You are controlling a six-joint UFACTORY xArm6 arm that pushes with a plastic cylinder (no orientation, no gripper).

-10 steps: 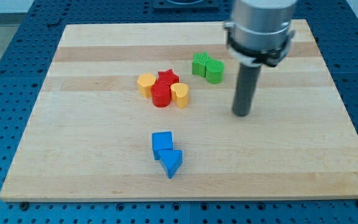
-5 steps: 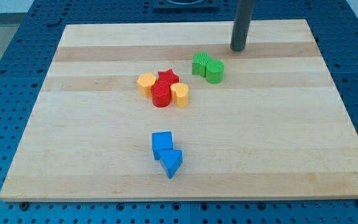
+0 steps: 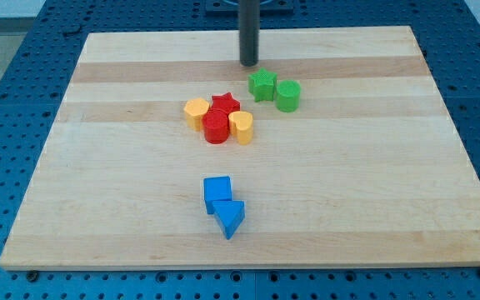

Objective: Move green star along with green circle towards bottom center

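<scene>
The green star (image 3: 262, 84) lies on the wooden board (image 3: 373, 183) above the view's centre. The green circle (image 3: 287, 95) stands just to its right, a small gap between them. My tip (image 3: 249, 63) is at the view's top, just above and slightly left of the green star, close to it; I cannot tell whether it touches.
A cluster sits left of the green pair: a yellow block (image 3: 196, 111), a red star (image 3: 225, 104), a red circle (image 3: 216, 127) and a yellow block (image 3: 242, 126). A blue square (image 3: 217, 191) and a blue triangle (image 3: 231, 217) lie lower centre.
My tip moved from the right of the green pair up to the top, then left to above the green star. The green star has shifted slightly left and turned, away from the circle.
</scene>
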